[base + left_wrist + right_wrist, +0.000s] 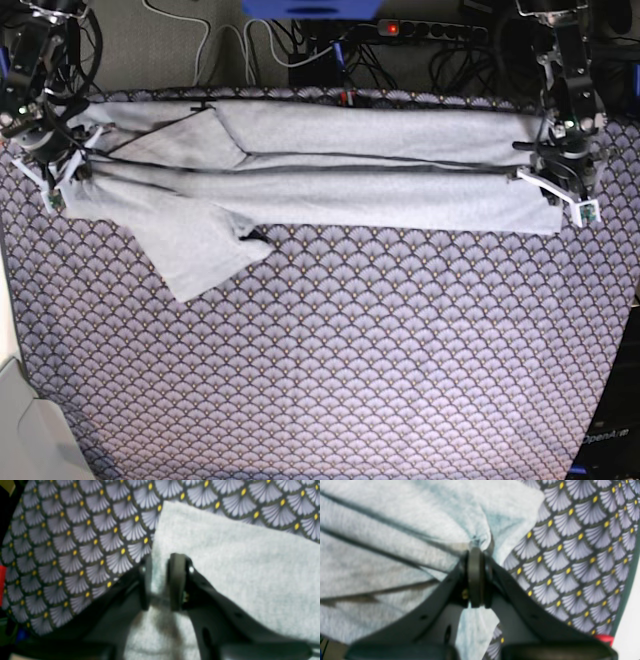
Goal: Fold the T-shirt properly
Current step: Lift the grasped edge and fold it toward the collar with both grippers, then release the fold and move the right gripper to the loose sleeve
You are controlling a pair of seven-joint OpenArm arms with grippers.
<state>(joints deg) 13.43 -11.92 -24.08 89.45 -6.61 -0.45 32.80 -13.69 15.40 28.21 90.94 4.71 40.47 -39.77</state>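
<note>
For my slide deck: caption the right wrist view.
Right gripper shut on a bunched edge of the grey T-shirt above the scallop-patterned tablecloth.

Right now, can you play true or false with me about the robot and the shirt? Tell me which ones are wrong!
1. The T-shirt lies stretched in a long band across the far side of the tablecloth. True.
2. The right claw is pinching shirt cloth. True.
3. The left claw is squeezed tight shut. False: there is a gap between its jaws, with shirt cloth in it.
4. The tablecloth is plain white. False: it has purple-grey scallops with yellow dots.
5. One sleeve sticks out toward the front. True.
</note>
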